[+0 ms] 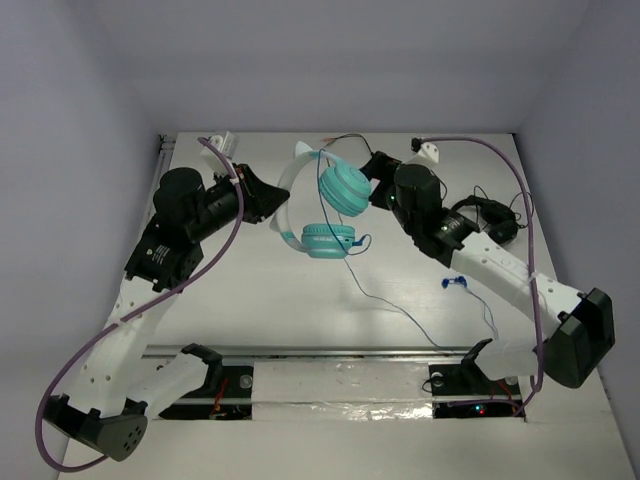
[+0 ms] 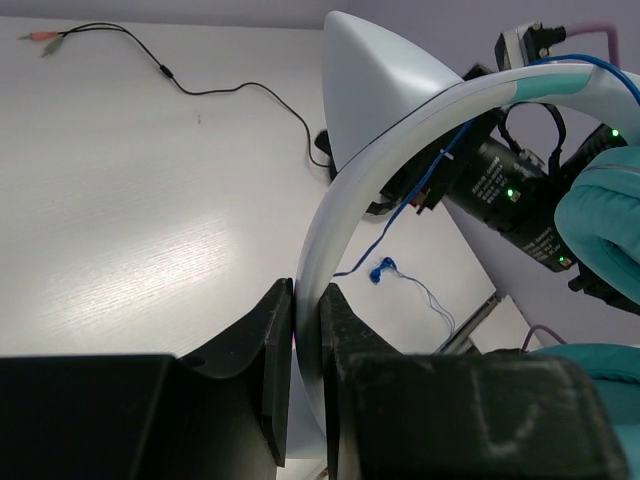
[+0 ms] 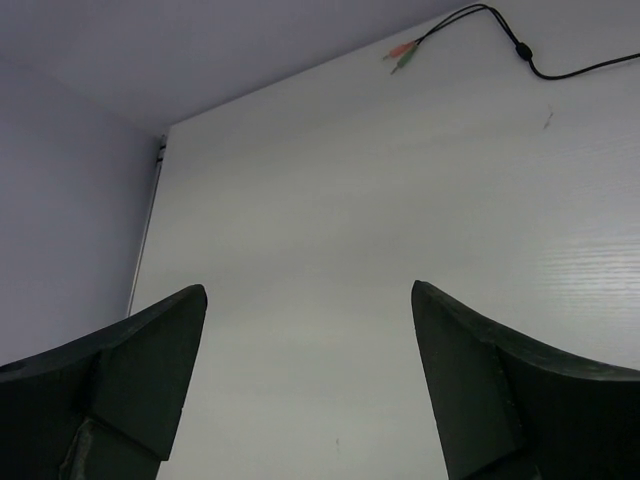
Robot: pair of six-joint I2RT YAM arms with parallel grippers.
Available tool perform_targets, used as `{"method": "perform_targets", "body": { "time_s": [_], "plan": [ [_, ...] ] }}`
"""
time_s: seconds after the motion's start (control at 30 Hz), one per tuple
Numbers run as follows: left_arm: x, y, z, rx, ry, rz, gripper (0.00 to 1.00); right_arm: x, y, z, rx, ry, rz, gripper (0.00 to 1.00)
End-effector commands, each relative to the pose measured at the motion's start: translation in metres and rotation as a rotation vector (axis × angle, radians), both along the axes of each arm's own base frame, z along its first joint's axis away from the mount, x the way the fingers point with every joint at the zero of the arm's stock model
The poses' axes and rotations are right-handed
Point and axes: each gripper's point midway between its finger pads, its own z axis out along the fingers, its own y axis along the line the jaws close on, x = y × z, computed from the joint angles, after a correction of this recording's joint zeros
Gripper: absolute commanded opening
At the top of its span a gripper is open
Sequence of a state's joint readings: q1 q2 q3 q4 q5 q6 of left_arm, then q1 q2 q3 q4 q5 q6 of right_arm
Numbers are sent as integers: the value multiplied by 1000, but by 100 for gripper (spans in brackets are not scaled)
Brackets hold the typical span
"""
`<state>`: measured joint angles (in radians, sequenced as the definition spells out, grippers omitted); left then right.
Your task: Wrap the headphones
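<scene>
The teal headphones hang off the table, upper cup above lower cup, joined by a pale white headband. My left gripper is shut on that headband; the left wrist view shows both jaws pressed flat against the band below a pointed ear. A thin blue cable trails from the lower cup over the table to a blue plug. My right gripper stands just right of the upper cup, open, with only bare table between its fingers.
Black headphones lie at the right under the right arm. Their black cable runs along the back and ends in pink and green plugs. A metal rail crosses the near edge. Walls close in the back and both sides.
</scene>
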<state>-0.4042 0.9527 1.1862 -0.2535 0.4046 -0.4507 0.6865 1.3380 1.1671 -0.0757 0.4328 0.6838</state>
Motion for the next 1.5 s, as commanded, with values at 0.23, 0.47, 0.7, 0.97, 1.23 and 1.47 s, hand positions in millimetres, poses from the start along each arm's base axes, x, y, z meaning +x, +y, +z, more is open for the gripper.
{"method": "perform_targets", "body": {
  "time_s": [0.23,0.47,0.7,0.97,1.23,1.47],
  "plan": [
    [11,1,47,-67,-82,49,0,-102,5,-21,20,-132,448,54],
    [11,5,63,-80,-98,73,0,-121,20,-85,22,-25,574,80],
    [9,6,71,-80,-102,74,0,-107,24,-122,15,29,528,79],
    [14,12,79,-70,-115,111,0,-124,37,-154,31,109,639,70],
    [35,16,76,-110,-84,201,0,-150,31,-170,73,184,660,23],
    [73,37,39,-157,-19,424,0,-183,46,-148,56,179,721,0]
  ]
}}
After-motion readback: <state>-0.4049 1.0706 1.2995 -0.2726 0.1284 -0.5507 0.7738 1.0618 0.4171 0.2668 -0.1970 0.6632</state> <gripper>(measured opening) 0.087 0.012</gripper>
